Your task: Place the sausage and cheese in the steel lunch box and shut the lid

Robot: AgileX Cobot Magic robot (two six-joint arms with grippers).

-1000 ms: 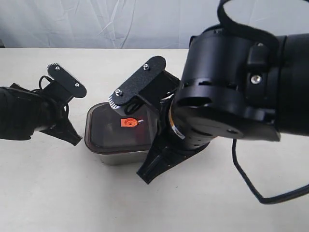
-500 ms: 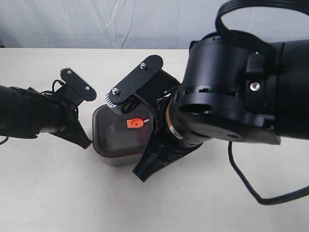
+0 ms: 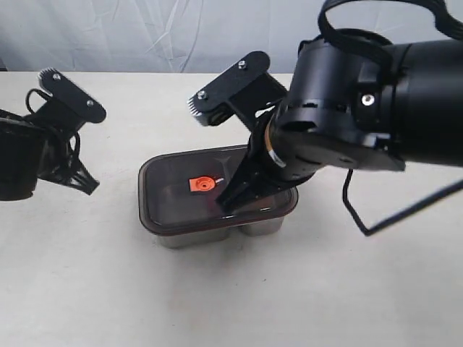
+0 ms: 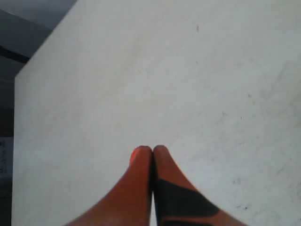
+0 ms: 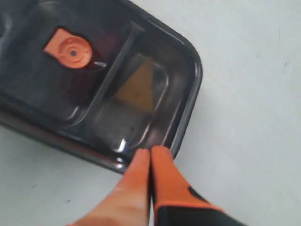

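Note:
The steel lunch box (image 3: 189,237) stands mid-table with the dark lid (image 3: 173,199) lying flat on it, orange valve tab (image 3: 202,184) up. My right gripper (image 3: 226,208) is shut, and its tip hovers above the lid's near edge. In the right wrist view the shut right gripper (image 5: 151,150) hovers over the lid's (image 5: 194,70) rim, by a corner. The yellow-orange cheese (image 5: 139,84) shows through the lid in the small compartment. The sausage is not clearly visible, only a dim reddish tint near the valve tab (image 5: 69,48). My left gripper (image 3: 87,186) is shut and empty, left of the box and apart from it. The left wrist view shows the left gripper (image 4: 147,149) over bare table.
The pale table (image 3: 87,289) carries nothing else that I can see. A white cloth backdrop (image 3: 145,36) runs along the far side. The right arm's black cable (image 3: 362,224) loops down over the table to the right of the box.
My left gripper has pulled back to the left, away from the box. The right arm has moved at about the same height, uncovering the box, and its tip now hovers above the lid.

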